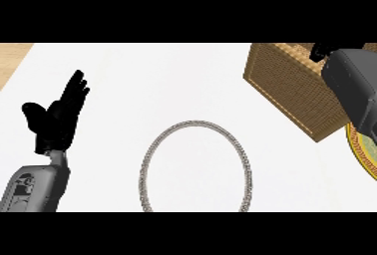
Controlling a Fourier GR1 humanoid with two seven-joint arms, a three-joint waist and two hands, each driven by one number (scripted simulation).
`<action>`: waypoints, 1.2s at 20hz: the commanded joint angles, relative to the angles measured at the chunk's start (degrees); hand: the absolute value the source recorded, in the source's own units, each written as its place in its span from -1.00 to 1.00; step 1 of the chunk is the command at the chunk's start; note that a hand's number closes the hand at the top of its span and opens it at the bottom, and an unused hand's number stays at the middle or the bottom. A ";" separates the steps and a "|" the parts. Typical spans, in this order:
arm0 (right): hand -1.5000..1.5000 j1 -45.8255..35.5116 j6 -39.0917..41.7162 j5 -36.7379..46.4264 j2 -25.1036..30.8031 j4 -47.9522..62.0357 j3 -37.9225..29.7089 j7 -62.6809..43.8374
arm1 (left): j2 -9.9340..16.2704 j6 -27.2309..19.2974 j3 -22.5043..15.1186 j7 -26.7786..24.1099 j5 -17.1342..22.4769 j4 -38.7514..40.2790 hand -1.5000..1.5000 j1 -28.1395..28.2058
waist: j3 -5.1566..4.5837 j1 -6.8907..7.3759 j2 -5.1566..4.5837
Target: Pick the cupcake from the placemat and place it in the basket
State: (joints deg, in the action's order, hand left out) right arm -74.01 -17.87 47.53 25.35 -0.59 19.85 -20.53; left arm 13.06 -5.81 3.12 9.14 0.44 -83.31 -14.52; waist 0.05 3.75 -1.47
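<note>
Two hands at work — my left hand rests spread at the edge, my right hand barely shows above the basket, fingers and cupcake hidden — I'd let go low inside.

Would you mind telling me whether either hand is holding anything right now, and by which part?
The left hand is open and holds nothing. The right hand is mostly hidden over the basket, so it cannot be told.

Left hand rests open, fingers up; right forearm reaches far, its hand mostly hidden.
</note>
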 commanded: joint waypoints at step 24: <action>-1.00 4.98 -3.01 -7.21 1.49 -3.98 -8.01 -1.41 | 0.06 0.55 1.25 0.10 -0.31 0.94 0.00 -1.24 | 0.11 -0.62 -0.15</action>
State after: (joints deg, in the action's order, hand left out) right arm -70.59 -15.74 42.41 26.04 -2.20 14.07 -24.91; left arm 13.01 -5.24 3.94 9.73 0.25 -83.74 -14.87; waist -0.01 3.61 -1.41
